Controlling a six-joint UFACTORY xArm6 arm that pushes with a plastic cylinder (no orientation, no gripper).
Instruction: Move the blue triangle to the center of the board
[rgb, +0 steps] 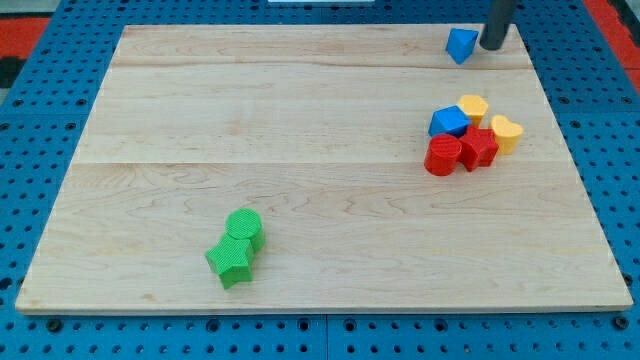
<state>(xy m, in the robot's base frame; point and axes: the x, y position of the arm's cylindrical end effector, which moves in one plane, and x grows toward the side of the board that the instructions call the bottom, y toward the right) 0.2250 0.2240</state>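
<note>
The blue triangle (460, 44) sits near the top right edge of the wooden board (300, 150). My tip (492, 46) stands just to the right of it, very close or touching; I cannot tell which. The rod comes down from the view's top edge.
A cluster lies at the right: a blue block (449, 122), a yellow block (473, 107), a yellow heart-like block (506, 132), a red cylinder (443, 156) and a red star-like block (479, 146). A green cylinder (244, 226) and green star (231, 260) sit at the lower left.
</note>
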